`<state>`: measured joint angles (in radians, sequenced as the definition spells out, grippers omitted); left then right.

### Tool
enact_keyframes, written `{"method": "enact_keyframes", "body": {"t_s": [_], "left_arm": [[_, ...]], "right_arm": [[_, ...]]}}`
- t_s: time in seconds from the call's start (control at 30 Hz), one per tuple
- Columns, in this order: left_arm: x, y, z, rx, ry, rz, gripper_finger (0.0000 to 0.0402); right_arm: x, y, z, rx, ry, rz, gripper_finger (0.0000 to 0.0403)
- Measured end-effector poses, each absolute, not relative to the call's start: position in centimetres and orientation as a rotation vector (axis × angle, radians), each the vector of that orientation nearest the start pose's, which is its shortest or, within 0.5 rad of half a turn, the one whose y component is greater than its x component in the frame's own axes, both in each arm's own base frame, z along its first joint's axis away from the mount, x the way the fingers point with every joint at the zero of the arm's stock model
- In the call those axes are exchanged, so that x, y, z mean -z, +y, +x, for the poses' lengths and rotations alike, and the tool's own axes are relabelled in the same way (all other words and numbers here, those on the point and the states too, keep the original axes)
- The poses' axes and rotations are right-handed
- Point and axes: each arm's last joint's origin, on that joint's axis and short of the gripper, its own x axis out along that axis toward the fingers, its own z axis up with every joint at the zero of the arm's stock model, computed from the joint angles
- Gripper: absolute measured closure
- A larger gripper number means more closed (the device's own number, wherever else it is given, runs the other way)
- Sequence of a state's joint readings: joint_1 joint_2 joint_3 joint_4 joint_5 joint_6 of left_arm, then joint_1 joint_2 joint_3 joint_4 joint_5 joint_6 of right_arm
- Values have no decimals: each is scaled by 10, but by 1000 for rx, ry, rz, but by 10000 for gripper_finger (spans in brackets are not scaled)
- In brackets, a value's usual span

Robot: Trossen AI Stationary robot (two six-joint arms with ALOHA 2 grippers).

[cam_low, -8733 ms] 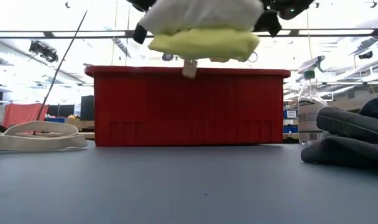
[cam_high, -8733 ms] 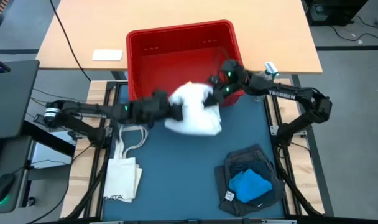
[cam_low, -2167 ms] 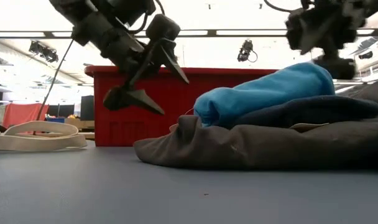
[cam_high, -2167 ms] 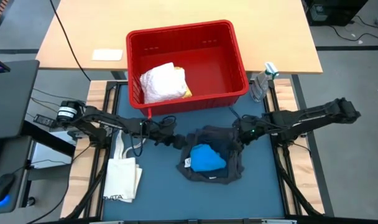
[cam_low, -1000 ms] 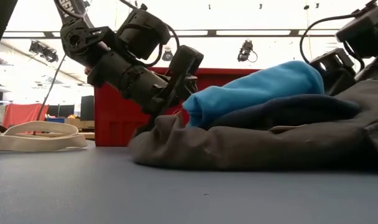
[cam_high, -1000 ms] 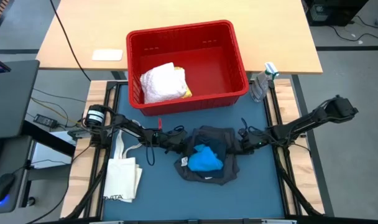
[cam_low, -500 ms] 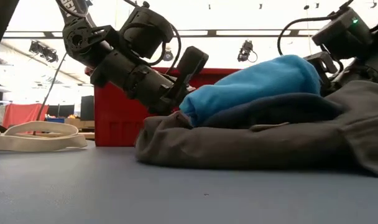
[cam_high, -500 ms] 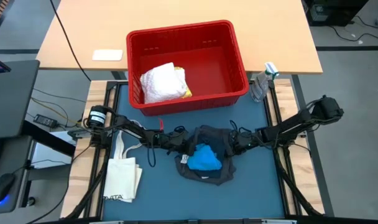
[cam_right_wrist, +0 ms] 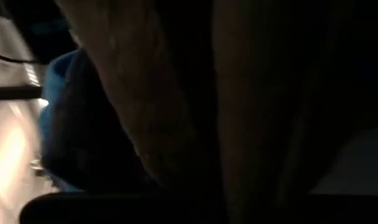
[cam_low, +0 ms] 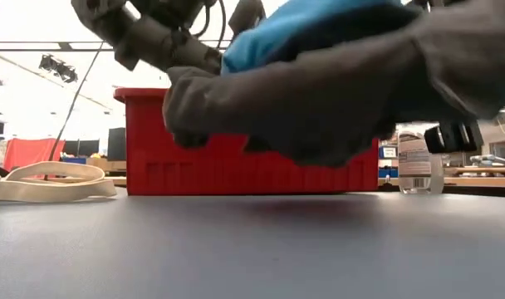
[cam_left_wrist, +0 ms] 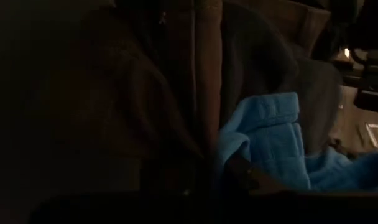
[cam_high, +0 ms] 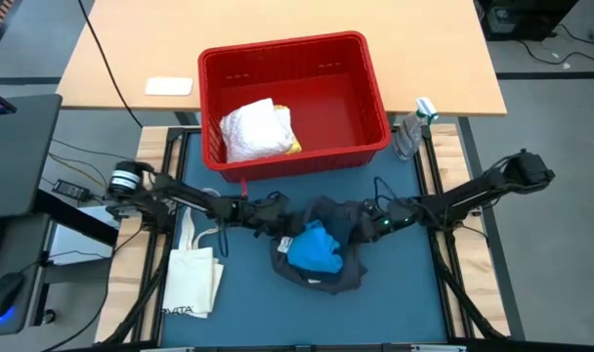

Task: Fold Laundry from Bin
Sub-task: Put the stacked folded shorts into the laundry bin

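A pile of laundry [cam_high: 317,249], dark grey cloth [cam_low: 319,91] with a bright blue piece [cam_high: 315,246] on top, hangs between my two grippers above the blue mat, in front of the red bin [cam_high: 375,88]. My left gripper [cam_high: 280,223] is at the pile's left side and my right gripper [cam_high: 363,227] at its right side. Both are shut on the pile, their fingertips buried in cloth. A white textured piece [cam_high: 254,129] and a yellow piece [cam_high: 293,147] lie in the bin's near left corner. My left gripper holds the pile's left edge [cam_high: 289,230], coming nearly level from the table's left. The cloth hides the fingertips, and the left wrist view shows only grey folds [cam_left_wrist: 176,93] and blue cloth [cam_left_wrist: 270,143]. The pile is lifted clear of the table. My right gripper holds the pile's right edge [cam_high: 352,231], coming nearly level from the table's right. Grey cloth [cam_right_wrist: 176,93] fills the right wrist view and hides the fingertips. The grey cloth sags slack below the hold [cam_low: 335,141], clear of the table.
A cream tote bag [cam_high: 191,274] with long handles lies on the mat's left edge. A spray bottle [cam_high: 411,132] stands right of the bin. A white flat object [cam_high: 168,86] lies on the wooden table behind. The mat under and in front of the pile is bare.
Both grippers have risen with the pile between them. The pile, which lay on the mat, now hangs clear of it, has bunched narrower and has shifted a little toward the table's left. The grey cloth droops below the blue piece.
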<state>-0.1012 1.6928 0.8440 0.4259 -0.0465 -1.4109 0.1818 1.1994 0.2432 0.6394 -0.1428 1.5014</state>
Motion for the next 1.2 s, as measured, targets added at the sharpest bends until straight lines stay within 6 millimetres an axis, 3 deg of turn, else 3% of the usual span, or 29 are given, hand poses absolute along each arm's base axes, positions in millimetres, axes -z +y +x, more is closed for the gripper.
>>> {"method": "enact_keyframes", "body": {"t_s": [0.17,0.3,0.53,0.73,0.87,0.97,1.07,1.2], "left_arm": [[-222,-28,345,-286,390,-1325,371],[-260,-23,356,-295,404,-1237,371],[-328,2,361,-356,435,-1092,371],[-390,38,350,-380,396,-1017,372],[-426,75,333,-444,325,-960,372],[-442,111,318,-485,268,-925,372],[-441,151,304,-558,237,-906,372],[-421,203,298,-649,257,-893,372]], "right_arm": [[-173,37,196,-77,408,1515,348],[-192,34,196,-122,326,1526,348],[-245,22,203,-181,123,1497,348],[-296,-1,207,-107,37,1405,348],[-321,-29,209,-5,-59,1353,348],[-331,-61,213,83,-127,1321,348],[-332,-98,219,176,-150,1297,348],[-331,-149,229,300,-154,1279,348]]}}
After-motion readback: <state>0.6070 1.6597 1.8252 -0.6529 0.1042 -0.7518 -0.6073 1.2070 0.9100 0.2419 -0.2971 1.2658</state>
